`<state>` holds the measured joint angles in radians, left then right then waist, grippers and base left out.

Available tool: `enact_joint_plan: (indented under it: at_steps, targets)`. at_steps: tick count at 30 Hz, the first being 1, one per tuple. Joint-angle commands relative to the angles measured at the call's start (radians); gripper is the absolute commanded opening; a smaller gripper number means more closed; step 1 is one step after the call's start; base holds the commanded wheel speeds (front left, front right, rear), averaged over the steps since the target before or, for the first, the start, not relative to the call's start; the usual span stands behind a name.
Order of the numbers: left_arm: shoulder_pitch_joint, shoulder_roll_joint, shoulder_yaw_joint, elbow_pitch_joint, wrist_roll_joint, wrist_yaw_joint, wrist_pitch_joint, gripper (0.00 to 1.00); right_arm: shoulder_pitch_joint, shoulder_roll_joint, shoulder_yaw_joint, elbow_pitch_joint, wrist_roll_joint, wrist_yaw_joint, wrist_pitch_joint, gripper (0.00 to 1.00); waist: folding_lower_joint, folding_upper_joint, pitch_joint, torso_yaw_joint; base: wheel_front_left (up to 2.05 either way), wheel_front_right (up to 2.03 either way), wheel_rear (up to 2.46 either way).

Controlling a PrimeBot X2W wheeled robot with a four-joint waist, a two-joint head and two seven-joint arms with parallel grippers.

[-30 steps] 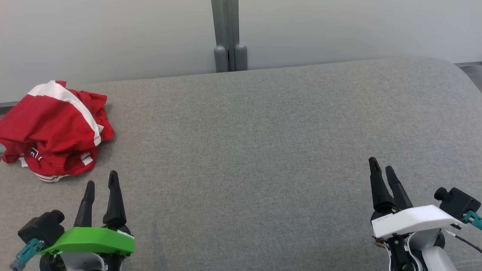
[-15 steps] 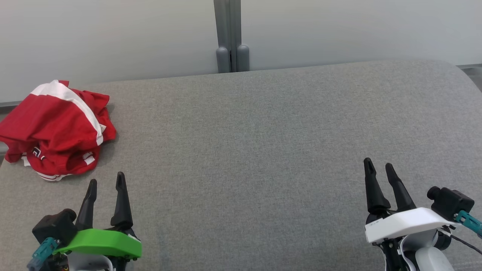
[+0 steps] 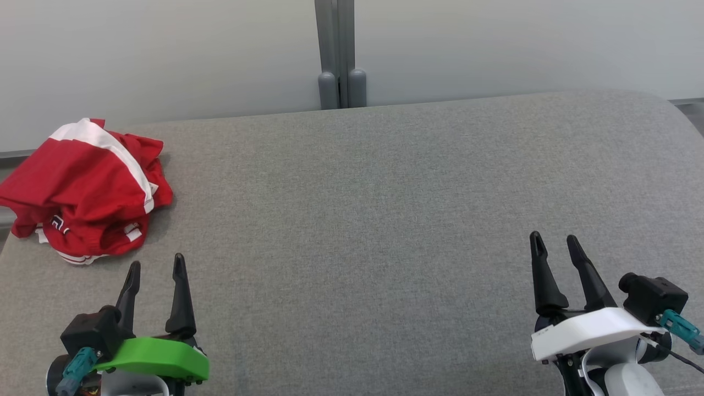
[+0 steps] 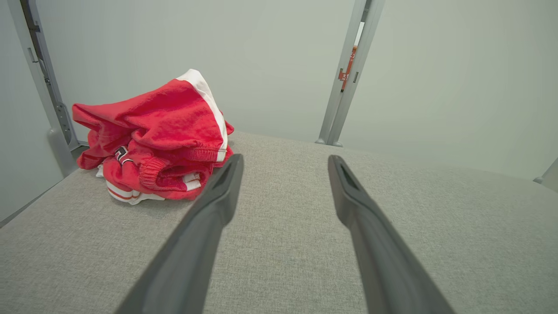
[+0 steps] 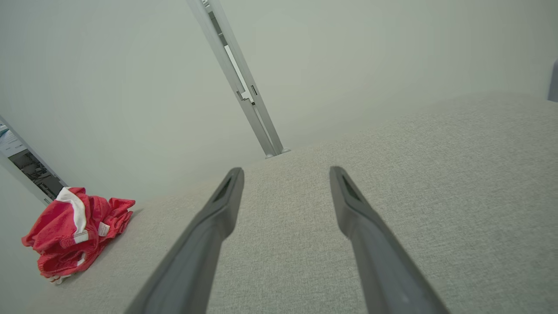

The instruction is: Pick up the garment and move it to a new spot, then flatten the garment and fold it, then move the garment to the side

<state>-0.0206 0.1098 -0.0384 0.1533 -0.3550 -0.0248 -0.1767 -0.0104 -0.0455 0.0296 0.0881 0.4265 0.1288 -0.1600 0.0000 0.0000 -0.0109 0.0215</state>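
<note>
A crumpled red garment (image 3: 82, 187) with white stripes lies in a heap at the far left of the grey padded surface (image 3: 357, 220). It also sits up and left of the fingers in the left wrist view (image 4: 152, 139) and small at the lower left in the right wrist view (image 5: 74, 231). My left gripper (image 3: 155, 264) stands open just below the heap, apart from it, with nothing between its fingers (image 4: 218, 205). Far to the right, my right gripper (image 3: 554, 242) is open and empty over bare fabric (image 5: 285, 172).
A pale wall runs behind the surface, with a grey vertical post (image 3: 341, 55) at its middle. The surface's far edge curves down at the right (image 3: 660, 104). A second grey post (image 4: 52, 113) stands left of the garment.
The head camera has shifted slightly, so the whole picture sits a little to the right and lower. The left gripper has drawn back and straightened a little. The garment lies as before.
</note>
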Motion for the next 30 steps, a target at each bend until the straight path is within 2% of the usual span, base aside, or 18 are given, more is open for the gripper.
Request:
enact_joint_plan:
  at_steps: [1, 11, 30]
  targets:
    - [-0.001, 0.011, 0.0, -0.01, 0.024, 0.004, -0.005, 1.0, 0.005, -0.006, -0.002, -0.017, -0.026, 0.003, -0.007, 1.0, 0.0, 0.0, -0.001, 0.001, 0.0, 0.0, 0.0]
    - [0.018, 0.01, 0.003, -0.027, 0.048, -0.01, 0.007, 1.0, 0.02, -0.006, -0.01, -0.037, -0.119, 0.003, -0.003, 1.0, 0.0, 0.0, -0.009, 0.006, 0.0, 0.0, 0.0]
    - [0.037, 0.026, -0.012, -0.046, 0.147, 0.001, 0.021, 1.0, 0.045, -0.006, -0.007, -0.056, -0.241, 0.003, 0.008, 1.0, 0.0, 0.0, -0.018, 0.012, 0.0, 0.0, 0.0]
